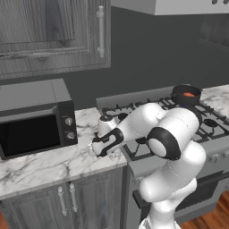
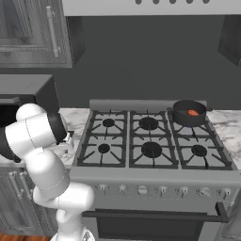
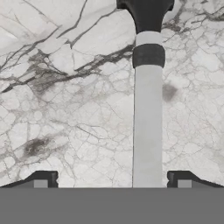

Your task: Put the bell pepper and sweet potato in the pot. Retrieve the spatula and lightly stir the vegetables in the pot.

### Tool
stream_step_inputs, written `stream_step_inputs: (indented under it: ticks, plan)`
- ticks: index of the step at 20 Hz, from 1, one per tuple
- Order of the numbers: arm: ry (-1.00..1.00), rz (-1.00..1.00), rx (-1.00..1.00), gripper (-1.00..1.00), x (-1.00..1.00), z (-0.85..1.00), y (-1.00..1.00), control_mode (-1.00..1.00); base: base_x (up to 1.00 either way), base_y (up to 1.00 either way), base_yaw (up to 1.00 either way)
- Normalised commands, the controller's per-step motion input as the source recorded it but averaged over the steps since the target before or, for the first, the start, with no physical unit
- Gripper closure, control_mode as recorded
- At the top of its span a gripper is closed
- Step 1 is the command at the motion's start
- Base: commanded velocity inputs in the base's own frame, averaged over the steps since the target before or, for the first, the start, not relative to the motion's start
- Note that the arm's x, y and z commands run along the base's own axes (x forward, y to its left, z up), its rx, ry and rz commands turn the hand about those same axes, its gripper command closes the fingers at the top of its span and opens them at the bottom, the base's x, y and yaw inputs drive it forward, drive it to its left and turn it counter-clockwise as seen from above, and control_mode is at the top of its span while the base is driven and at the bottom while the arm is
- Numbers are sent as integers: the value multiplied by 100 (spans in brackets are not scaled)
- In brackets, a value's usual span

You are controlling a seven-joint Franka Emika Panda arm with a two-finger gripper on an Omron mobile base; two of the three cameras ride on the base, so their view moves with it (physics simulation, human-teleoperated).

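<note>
Tool (image 3: 112, 179) wide open, holding nothing, straddling spatula (image 3: 148, 122) handle flat on marble bench (image 3: 65, 87). Pot (image 2: 188, 113) sits back-right on stove (orange veg inside). Risk: closing too high; the slim handle slips free.

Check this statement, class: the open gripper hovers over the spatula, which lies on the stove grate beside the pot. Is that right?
Not quite. The spatula lies on the marble counter, not the stove grate; the hand view shows veined marble under its pale handle. The gripper is indeed open, its fingertips either side of the handle. The pot sits apart on the stove.
</note>
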Motion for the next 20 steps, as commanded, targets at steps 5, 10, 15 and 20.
stream_step_inputs:
  ticks: [5,10,15,20]
  plan:
    - [0,0,0,100,0,0,0,-100,0,0,0]
    - [0,0,0,100,0,0,0,-100,0,0,0]
    - [0,0,0,100,0,0,0,-100,0,0,0]
    - [0,0,0,100,0,1,-10,-100,0,0,0]
